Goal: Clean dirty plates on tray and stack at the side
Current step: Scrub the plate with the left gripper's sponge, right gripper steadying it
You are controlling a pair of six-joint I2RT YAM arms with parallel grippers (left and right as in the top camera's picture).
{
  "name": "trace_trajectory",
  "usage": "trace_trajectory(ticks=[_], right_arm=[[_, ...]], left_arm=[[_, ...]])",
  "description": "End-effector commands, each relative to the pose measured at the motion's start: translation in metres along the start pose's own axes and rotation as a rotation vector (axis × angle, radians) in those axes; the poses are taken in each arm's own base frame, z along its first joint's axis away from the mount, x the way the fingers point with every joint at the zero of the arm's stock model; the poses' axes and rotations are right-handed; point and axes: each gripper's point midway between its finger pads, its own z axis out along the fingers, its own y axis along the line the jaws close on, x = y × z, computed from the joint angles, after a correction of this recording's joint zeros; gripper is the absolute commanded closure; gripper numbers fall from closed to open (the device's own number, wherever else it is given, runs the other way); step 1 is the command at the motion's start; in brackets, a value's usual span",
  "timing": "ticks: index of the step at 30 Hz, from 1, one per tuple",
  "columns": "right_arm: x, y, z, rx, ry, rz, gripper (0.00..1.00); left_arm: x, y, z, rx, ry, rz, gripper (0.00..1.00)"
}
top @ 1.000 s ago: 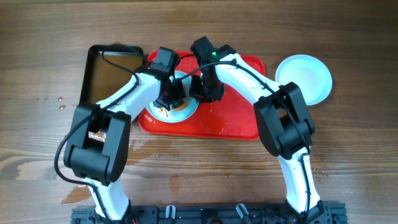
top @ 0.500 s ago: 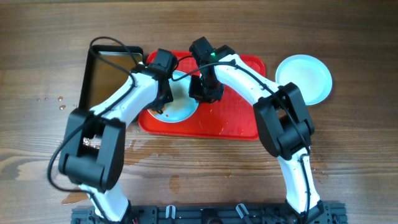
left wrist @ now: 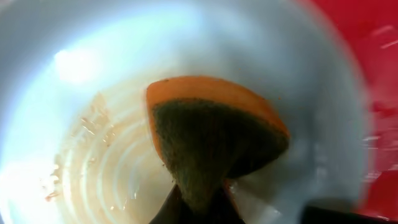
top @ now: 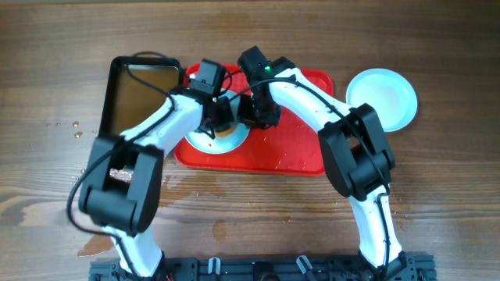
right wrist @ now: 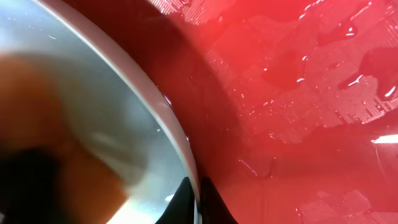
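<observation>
Your left gripper (left wrist: 196, 208) has its fingers pinched on the lower corner of an orange sponge (left wrist: 211, 137) with a dark green scouring face. The sponge is pressed into the well of a round pale mint-white plate (left wrist: 74, 74). Your right gripper (right wrist: 200, 198) has its dark fingertips set close on either side of that plate's rim, so judge it clamped there to steady the plate.

The plate lies at the left end of the large red textured plastic tray (top: 293, 152). A thin brownish film and a few reddish flecks show on the plate beside the sponge, so you are mid-scrub, not finished.

Off the tray's right end, a second mint-white plate (top: 383, 97) rests on the wooden table (top: 234, 234) and looks clean; you cannot tell whether another lies beneath it. A black rectangular pan of brownish water (top: 141, 90) sits just beside the tray's left end.

By this showing, at least one plate is done. What is left is to clear the last sauce from this one and stack it on the plate to the tray's right.
</observation>
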Motion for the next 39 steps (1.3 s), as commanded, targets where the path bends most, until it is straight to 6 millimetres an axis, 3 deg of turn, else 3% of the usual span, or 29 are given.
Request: trace_trajectory(ticks=[1, 5, 10, 17, 24, 28, 33, 35, 39], right_arm=[[-0.003, -0.029, 0.024, 0.124, -0.018, 0.009, 0.96], [-0.003, -0.029, 0.024, 0.125, -0.018, 0.009, 0.96], [-0.003, -0.029, 0.024, 0.125, -0.019, 0.009, 0.96], [-0.005, -0.032, 0.023, 0.139, -0.030, 0.008, 0.96], [-0.005, -0.032, 0.023, 0.139, -0.030, 0.008, 0.96], [-0.005, -0.032, 0.023, 0.138, -0.031, 0.008, 0.96], [-0.007, -0.031, 0.023, 0.134, -0.036, 0.007, 0.96], [-0.006, -0.031, 0.023, 0.135, -0.035, 0.007, 0.96], [-0.006, -0.031, 0.023, 0.137, -0.032, 0.007, 0.96]], left_arm=[[0.019, 0.015, 0.021, -0.059, 0.070, -0.006, 0.96], [0.009, 0.051, 0.016, -0.255, -0.003, 0.005, 0.96], [-0.002, 0.096, -0.006, -0.525, -0.085, 0.056, 0.96], [-0.013, 0.106, -0.028, -0.611, -0.122, 0.156, 0.96], [-0.030, 0.089, -0.067, -0.546, -0.228, 0.131, 0.96], [-0.031, 0.061, -0.083, -0.390, -0.254, 0.115, 0.96], [-0.012, -0.007, -0.062, -0.004, -0.124, 0.121, 0.96], [-0.010, -0.012, -0.049, 0.023, -0.098, 0.094, 0.96], [-0.001, -0.004, -0.018, -0.016, -0.037, 0.061, 0.96]])
